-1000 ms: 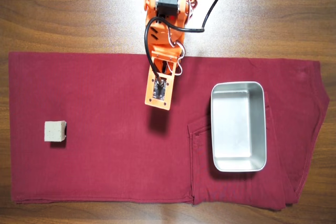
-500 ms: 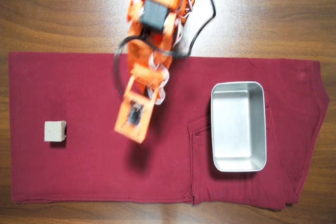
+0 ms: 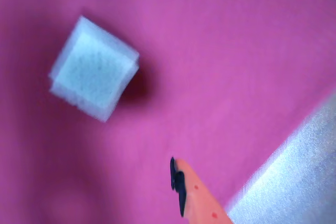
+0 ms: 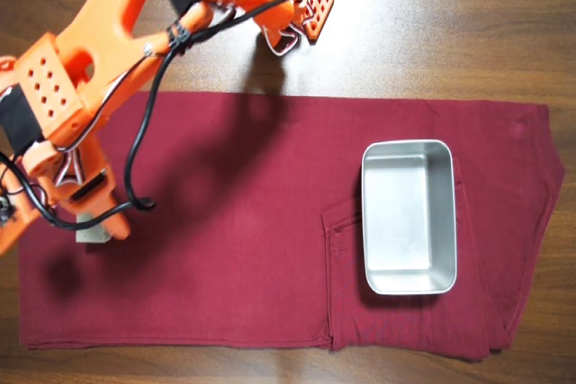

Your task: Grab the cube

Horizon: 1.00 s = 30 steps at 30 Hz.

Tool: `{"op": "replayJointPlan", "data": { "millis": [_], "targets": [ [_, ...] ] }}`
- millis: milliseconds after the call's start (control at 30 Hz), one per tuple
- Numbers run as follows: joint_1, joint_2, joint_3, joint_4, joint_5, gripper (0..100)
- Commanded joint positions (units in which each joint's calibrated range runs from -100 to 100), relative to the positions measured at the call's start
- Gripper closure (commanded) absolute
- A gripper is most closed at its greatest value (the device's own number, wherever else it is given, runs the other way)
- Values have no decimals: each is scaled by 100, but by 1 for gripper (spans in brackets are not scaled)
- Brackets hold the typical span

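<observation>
Holding nothing, the metal tray sits well apart from the cube; hand state unclear.

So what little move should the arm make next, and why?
Probably slide the gripper sideways over the small pale rough cube before lowering. In the wrist view the cube lies untouched on the red cloth, up and left of the orange finger.

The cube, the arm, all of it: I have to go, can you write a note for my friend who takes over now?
Gripper: only one orange fingertip shows in the wrist view, holding nothing; open or shut is unclear.
Cube: on the red cloth, near its left end in the overhead view, partly under the arm.
Metal tray: empty, on the right.
Done: arm is over the cube.
Left: close on it and lift.
</observation>
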Motion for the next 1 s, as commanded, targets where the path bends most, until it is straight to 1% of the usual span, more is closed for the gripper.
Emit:
{"op": "replayJointPlan", "data": {
  "millis": [0, 33, 167, 300, 367, 467, 867, 900, 967],
  "targets": [
    [72, 408, -754, -624, -176, 56],
    [92, 515, -763, -892, -230, 55],
    [44, 888, -845, -1012, -264, 55],
    [-91, 1252, -899, -1399, -332, 54],
    [-254, 1429, -1200, -1353, -469, 54],
    [-379, 1500, -1209, -1445, -532, 54],
    [-254, 1864, -1227, -1703, -386, 54],
    [-244, 1882, -1227, -1703, -381, 60],
    [-235, 1909, -1227, -1759, -425, 95]
  ]
}}
